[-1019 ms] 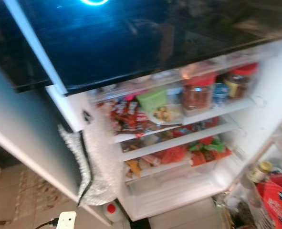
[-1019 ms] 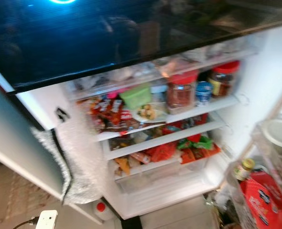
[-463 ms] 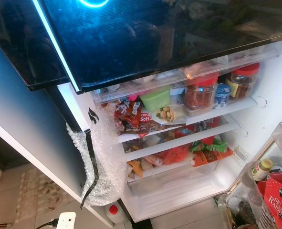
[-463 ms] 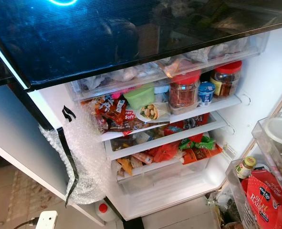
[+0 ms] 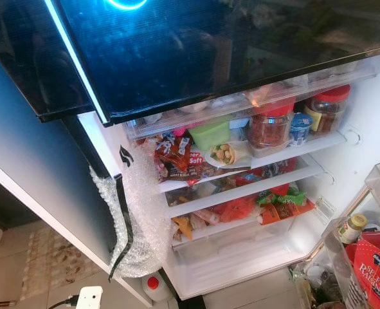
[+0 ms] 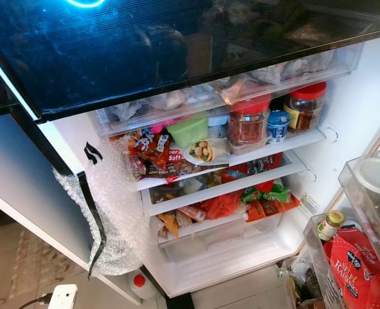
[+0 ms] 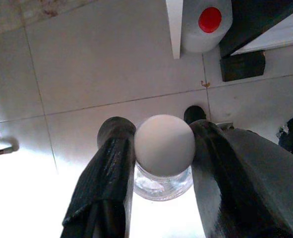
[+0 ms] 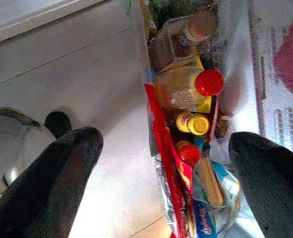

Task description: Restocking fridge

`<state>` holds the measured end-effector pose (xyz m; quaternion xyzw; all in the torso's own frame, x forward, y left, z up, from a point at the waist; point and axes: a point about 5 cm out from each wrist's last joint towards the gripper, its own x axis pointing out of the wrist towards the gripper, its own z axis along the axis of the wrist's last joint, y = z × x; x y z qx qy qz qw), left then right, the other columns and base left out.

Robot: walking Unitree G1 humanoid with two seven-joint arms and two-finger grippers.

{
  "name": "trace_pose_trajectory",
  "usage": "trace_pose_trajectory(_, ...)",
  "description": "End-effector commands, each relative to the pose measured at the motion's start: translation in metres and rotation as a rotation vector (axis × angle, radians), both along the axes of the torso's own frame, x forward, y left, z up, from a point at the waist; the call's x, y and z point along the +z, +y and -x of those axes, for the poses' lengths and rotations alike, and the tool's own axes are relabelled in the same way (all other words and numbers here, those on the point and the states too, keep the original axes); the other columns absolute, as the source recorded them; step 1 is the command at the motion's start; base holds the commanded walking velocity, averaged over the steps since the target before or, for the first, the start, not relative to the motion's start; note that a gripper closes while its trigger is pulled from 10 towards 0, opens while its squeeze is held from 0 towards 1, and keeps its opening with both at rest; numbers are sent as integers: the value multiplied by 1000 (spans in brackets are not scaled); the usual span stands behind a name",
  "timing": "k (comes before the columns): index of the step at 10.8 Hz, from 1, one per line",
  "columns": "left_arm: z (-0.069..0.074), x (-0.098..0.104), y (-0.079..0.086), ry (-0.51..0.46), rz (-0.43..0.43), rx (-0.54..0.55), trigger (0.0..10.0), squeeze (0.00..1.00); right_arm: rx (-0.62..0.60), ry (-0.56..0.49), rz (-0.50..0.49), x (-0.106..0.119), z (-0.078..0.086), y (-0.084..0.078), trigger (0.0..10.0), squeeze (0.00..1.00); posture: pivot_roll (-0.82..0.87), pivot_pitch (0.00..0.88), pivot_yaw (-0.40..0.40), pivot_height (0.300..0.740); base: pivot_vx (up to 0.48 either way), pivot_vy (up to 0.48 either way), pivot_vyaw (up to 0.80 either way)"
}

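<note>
The fridge stands open, its white shelves (image 5: 241, 190) packed with food. Two red-lidded jars (image 5: 269, 125) and a green tub (image 5: 209, 134) stand on the upper shelf beside snack packets (image 5: 173, 158). Orange and green packets (image 5: 283, 203) lie on a lower shelf above a clear drawer (image 5: 241, 248). In the left wrist view my left gripper (image 7: 163, 148) is shut on a clear glass jar with a white lid (image 7: 164, 146), held above the tiled floor. My right gripper (image 8: 166, 163) is open over the door bin of bottles (image 8: 186, 89).
The black glossy upper door (image 5: 209, 45) overhangs the shelves. Bubble wrap (image 5: 135, 225) hangs down the fridge's left edge. A white bottle with a red cap (image 5: 152, 284) sits on the floor, and a white plug (image 5: 90, 297) is up off the floor, nearer the camera. The open door's bins (image 6: 360, 257) hold a red packet and bottles.
The camera has steadied after a second ago; the picture was blurred and shifted then. Nothing in the fridge has visibly moved.
</note>
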<state>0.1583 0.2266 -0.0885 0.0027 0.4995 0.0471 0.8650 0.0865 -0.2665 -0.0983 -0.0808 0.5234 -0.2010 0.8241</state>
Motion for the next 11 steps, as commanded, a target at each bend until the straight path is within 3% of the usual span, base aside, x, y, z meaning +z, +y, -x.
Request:
trace_pose_trajectory(1, 3, 0, 7, 11, -15, 5, 10000, 0, -1, 5, 5, -1, 2, 2, 10000, 0, -172, 0, 111, 740, 0, 0, 0)
trace_pose_trajectory(11, 3, 0, 6, 11, -9, 6, 10000, 0, -28, -11, 58, 2, -1, -3, 10000, 0, -171, 0, 104, 740, 0, 0, 0)
